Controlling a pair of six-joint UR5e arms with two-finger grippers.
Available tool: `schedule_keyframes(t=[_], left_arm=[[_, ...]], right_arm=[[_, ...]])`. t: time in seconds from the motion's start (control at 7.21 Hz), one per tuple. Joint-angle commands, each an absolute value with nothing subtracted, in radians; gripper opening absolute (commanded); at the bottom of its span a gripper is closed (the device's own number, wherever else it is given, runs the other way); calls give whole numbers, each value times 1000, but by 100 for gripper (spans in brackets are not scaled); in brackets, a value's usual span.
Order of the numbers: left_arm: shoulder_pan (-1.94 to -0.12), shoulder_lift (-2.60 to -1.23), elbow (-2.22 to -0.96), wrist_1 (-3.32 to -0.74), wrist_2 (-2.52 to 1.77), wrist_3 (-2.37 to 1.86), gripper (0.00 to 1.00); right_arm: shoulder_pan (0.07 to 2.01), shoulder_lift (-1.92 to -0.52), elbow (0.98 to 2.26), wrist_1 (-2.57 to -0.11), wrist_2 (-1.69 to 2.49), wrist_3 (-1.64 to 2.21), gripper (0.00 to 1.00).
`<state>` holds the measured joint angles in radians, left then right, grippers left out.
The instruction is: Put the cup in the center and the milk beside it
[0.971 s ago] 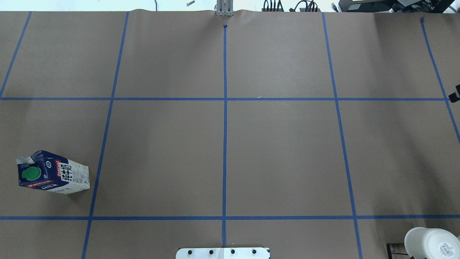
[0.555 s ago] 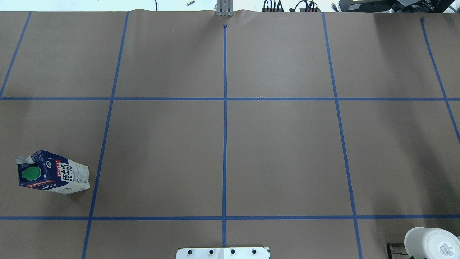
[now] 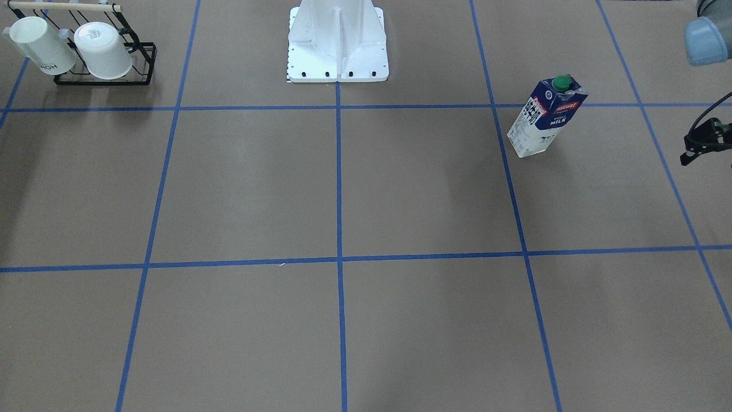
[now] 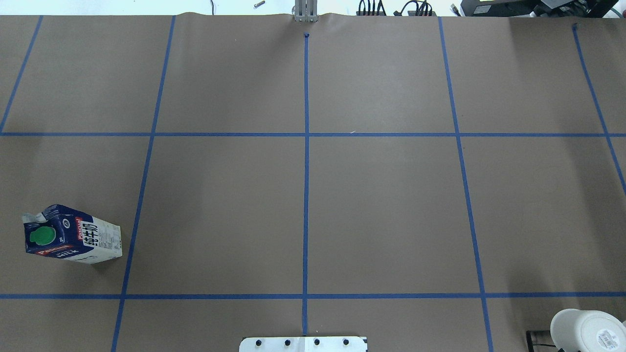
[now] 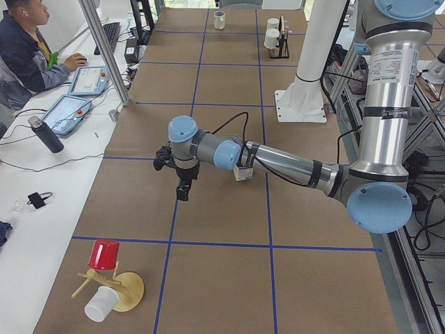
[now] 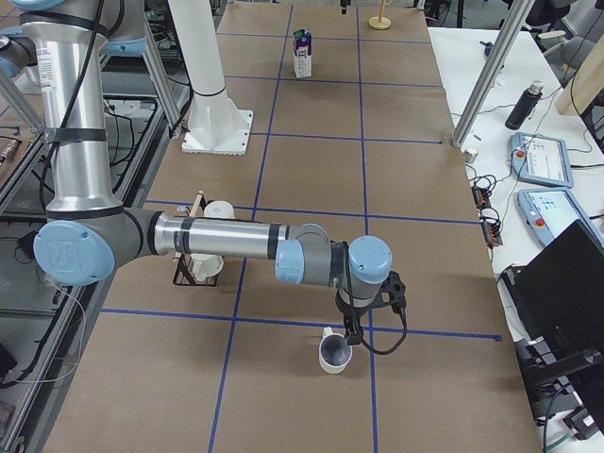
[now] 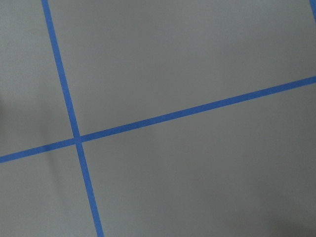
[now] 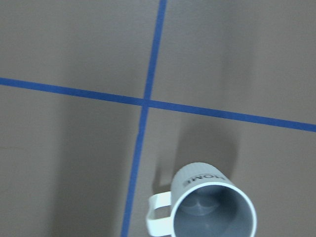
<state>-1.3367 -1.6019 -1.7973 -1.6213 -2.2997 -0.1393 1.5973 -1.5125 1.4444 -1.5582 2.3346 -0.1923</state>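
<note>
Lost sight of right fingers (image 6: 353, 328) at overhead's right edge since a second ago; see milk (image 4: 73, 234) upright far left near left fingers (image 5: 182, 189), cup (image 6: 333, 352) upright far right beneath right ones, likely staged for pickup; cannot tell either pair's spread.

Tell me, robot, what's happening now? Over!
Right gripper over the cup, cup on the table; open or shut unclear. Left gripper apart from the milk, unclear too. Cup and milk upright, neither at center. Mug rack nearby.
</note>
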Motion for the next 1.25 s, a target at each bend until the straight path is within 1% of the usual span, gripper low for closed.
schedule_keyframes(t=[0.0,0.14,0.55,0.83,1.11], left_arm=[[-1338,-1611,-1798,-1620,-2299,-149,98],[-1338,-1612,-1805,-1620,-2299,-155,98],[-1338,-1623,-1807,-1618,-2299,-172,98],[-1338,-1624,-1804,-1620,-2301,-182,98],[-1338,-1624,-1807,-1620,-2301,-184,98]], right_arm=[[1609,-1450,1164,-1330,2280,-189,98],[1609,-1406,1079,-1292,2283,-184,98],[1609,-1413,1086,-1296,2327,-155,97],[1609,-1457,1092,-1286,2341,-152,97],[1608,-1482,1106,-1278,2341,-159,95]])
